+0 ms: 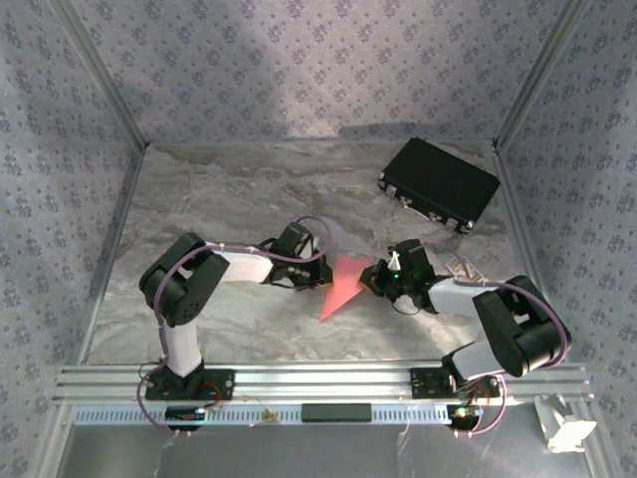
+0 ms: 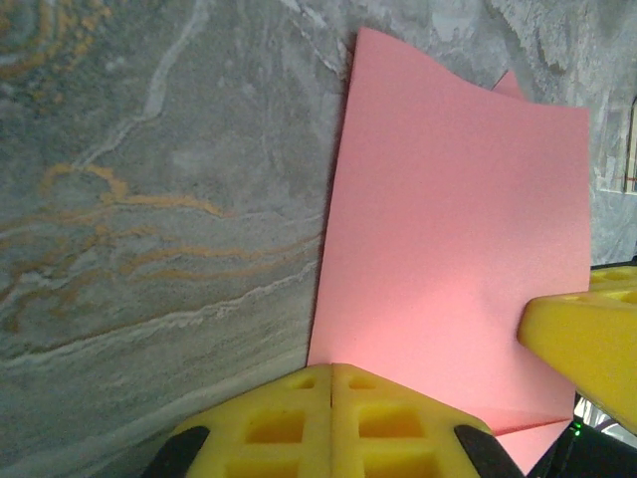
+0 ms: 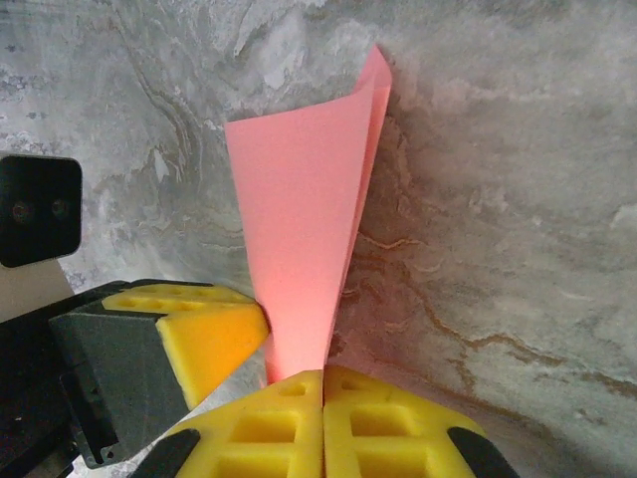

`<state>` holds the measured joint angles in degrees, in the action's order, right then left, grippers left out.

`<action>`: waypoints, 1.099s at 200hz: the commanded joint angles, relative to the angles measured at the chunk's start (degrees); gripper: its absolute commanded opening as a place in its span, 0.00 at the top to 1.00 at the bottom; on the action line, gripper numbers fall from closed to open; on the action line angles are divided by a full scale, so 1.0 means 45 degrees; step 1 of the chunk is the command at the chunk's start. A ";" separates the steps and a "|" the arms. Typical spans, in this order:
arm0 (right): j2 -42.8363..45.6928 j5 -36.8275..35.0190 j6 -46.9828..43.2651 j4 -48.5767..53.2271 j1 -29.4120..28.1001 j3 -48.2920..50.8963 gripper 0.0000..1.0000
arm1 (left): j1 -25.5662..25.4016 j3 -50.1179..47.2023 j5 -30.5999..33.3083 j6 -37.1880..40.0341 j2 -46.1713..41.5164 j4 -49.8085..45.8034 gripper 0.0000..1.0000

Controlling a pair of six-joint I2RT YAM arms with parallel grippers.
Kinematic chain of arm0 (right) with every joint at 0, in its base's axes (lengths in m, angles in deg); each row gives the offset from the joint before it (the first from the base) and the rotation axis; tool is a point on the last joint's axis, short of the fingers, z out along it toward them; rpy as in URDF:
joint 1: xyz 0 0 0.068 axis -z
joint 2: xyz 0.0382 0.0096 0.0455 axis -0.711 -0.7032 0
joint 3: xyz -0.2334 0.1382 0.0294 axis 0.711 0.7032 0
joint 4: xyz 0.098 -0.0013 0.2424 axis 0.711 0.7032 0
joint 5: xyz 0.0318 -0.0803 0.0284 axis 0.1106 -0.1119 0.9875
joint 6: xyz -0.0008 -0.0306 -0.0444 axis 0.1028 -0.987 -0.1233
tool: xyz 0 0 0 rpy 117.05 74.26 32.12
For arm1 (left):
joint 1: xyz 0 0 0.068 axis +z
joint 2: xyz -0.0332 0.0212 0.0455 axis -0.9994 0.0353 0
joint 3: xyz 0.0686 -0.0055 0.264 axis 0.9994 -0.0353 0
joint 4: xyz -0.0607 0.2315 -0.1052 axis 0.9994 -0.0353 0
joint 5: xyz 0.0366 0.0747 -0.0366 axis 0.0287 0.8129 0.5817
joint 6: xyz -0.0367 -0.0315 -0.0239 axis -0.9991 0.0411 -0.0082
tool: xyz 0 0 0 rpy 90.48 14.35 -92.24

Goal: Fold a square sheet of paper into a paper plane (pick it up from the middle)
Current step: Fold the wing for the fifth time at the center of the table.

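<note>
Two grippers pinch one folded pink sheet of paper point(image 1: 341, 289) at mid-table, btwn the arms. Left gripper point(image 2: 331, 383) has its yellow pads pressed together, clamped on the sheet's left edge. Right gripper point(image 3: 323, 388), on the opp. side, has its jaws likewise closed tight on the sheet's right end. Paper shows doubled layers w/ a crease and, seen from overhead, tapers to a point toward near-left. Marbled grey tabletop point(image 1: 219, 199) lies beneath. Black case point(image 1: 440, 182) sits far right, well apart from the paper.
</note>
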<state>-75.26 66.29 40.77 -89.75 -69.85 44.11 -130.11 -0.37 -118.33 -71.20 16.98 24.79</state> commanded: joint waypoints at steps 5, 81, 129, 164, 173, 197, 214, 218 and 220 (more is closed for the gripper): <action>-0.0002 0.0193 -0.0054 -0.0113 0.0063 -0.0073 0.94 | -0.0061 0.0028 0.0261 0.0293 -0.0175 -0.0332 0.91; 0.1049 -0.1006 0.1831 -0.0308 -0.0095 0.0493 0.98 | -0.0446 -0.0461 0.2368 0.1991 -0.2765 -0.1398 0.63; 0.1791 -0.1727 0.2779 0.0107 -0.0112 0.0811 0.98 | -0.2464 -0.0219 0.4889 0.4118 -0.3421 -0.2914 0.58; 0.1777 -0.1615 0.2832 0.0191 -0.0104 0.0677 0.98 | -0.4023 0.0318 0.6790 0.5359 -0.3255 -0.3924 0.55; 0.1742 -0.1594 0.2874 0.0188 -0.0110 0.0647 0.98 | -0.4270 0.0440 0.7059 0.5597 -0.3140 -0.4078 0.54; 0.1669 -0.1569 0.2896 0.0227 -0.0114 0.0552 0.98 | -0.4783 0.0885 0.7826 0.6028 -0.2748 -0.4585 0.52; 0.1641 -0.1568 0.2898 0.0232 -0.0114 0.0506 0.98 | -0.5102 0.1154 0.8297 0.6252 -0.2523 -0.4824 0.51; 0.1642 -0.1571 0.2894 0.0246 -0.0117 0.0502 0.98 | -0.5178 0.1214 0.8390 0.6302 -0.2450 -0.4869 0.51; 0.1645 -0.1561 0.2899 0.0247 -0.0105 0.0491 0.98 | -0.5211 0.1250 0.8419 0.6340 -0.2411 -0.4902 0.51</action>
<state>-67.85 60.04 52.95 -90.25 -69.98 47.06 -151.85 2.65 -86.05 -46.39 4.26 6.50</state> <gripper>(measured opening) 0.052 0.485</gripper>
